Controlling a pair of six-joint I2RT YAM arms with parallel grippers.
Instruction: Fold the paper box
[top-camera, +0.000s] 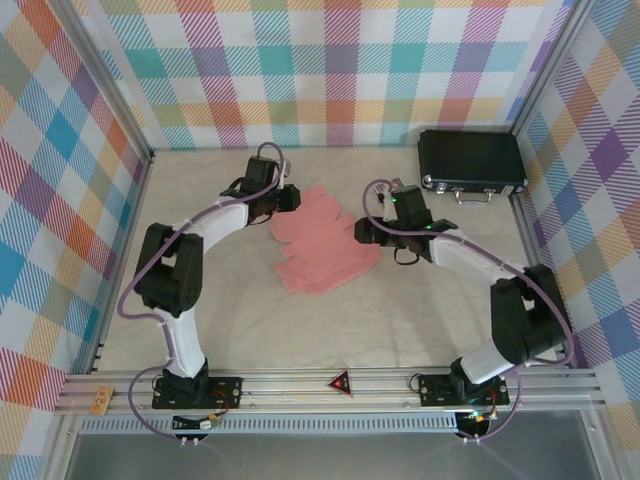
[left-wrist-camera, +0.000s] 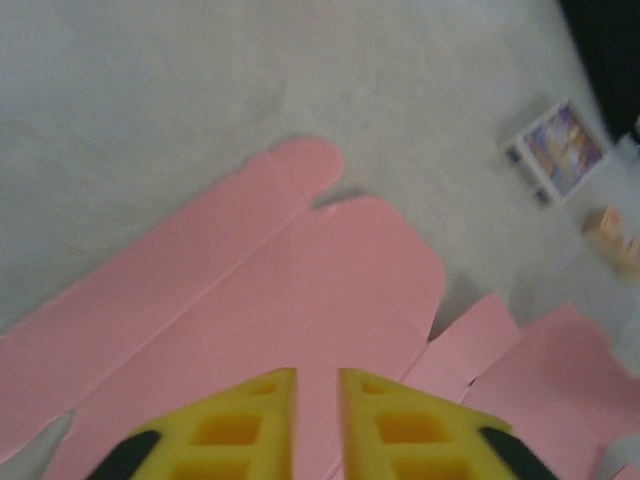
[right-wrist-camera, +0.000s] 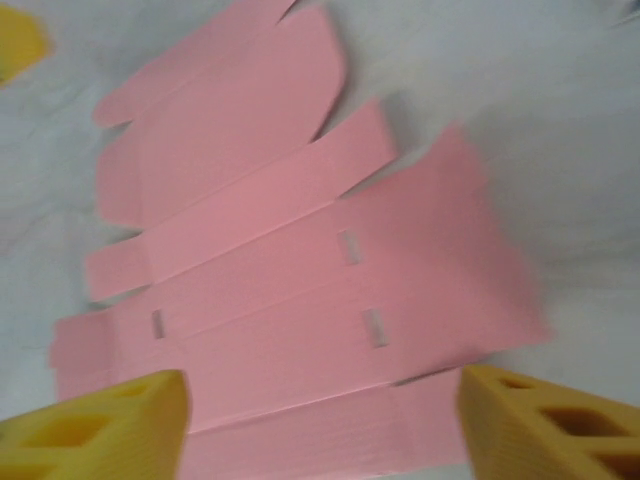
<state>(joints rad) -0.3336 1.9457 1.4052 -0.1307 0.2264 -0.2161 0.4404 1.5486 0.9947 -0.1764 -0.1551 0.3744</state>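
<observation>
Where the overhead camera looks down, a pale beige cloth covers the table (top-camera: 400, 320), which is fenced by an aluminium frame (top-camera: 300, 385) and walls (top-camera: 330, 70) of bright plaid fabric. The paper box (top-camera: 322, 240) lies unfolded near the middle of the cloth, a flat salmon-pink sheet with flaps. The left gripper (top-camera: 290, 198) sits at the sheet's far left edge and the right gripper (top-camera: 362, 232) at its right edge. From this height I cannot tell how their fingers stand. A black case (top-camera: 472, 163) rests in the far right corner, well apart from the sheet.

Seen from the left wrist, the cloth looks grey-white and faintly creased. The yellow fingers (left-wrist-camera: 250, 425) are drawn almost together with a thin gap between them, pinching nothing, over a broad panel of the paper box (left-wrist-camera: 300, 290). A small printed card (left-wrist-camera: 557, 150) lies on the cloth beyond.

Seen from the right wrist, the fingers (right-wrist-camera: 100, 430) are spread wide, one at each lower corner. The paper box (right-wrist-camera: 300, 260) lies flat between and beyond them, its creases and small slots plain to see, with blurred pale cloth around it.
</observation>
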